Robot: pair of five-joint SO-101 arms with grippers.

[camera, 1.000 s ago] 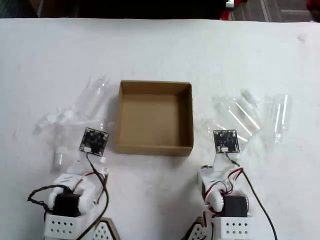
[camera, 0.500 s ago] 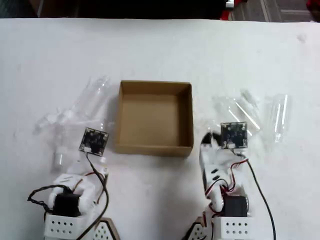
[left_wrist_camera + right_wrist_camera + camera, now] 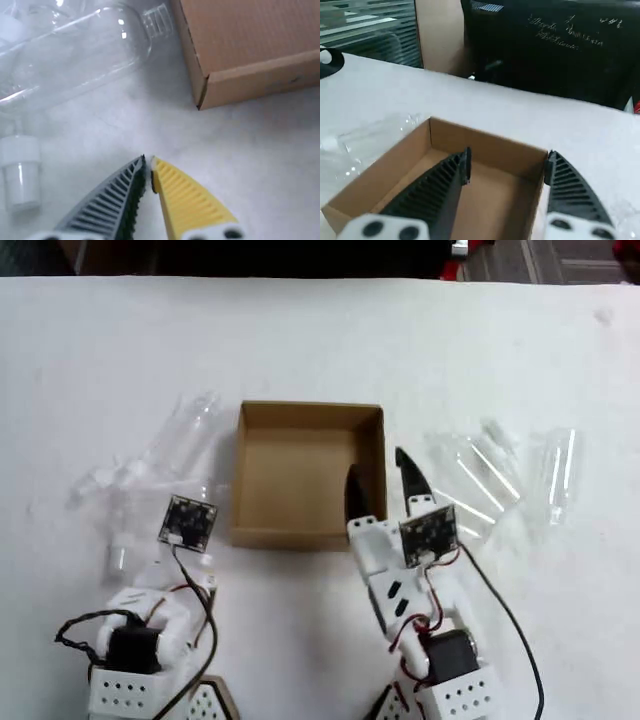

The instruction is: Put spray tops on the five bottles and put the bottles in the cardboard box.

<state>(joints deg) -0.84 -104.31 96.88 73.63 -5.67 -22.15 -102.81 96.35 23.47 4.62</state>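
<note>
The empty cardboard box sits mid-table. Clear plastic bottles lie on their sides on both sides of it: a left group and a right group, with one more bottle farther right. My right gripper is open, its two black fingers straddling the box's near right wall; from its wrist it looks into the box. My left gripper is shut and empty just above the table, near a lying bottle, a white spray top and the box corner.
A small white top lies near the left arm's base. The table's far half is bare white surface. In the right wrist view a bottle lies beside the box, and a dark panel with handwriting stands behind the table.
The right arm has lifted and swung left and forward, so its spread fingers now stand over the box's near right wall. The left arm has kept still.
</note>
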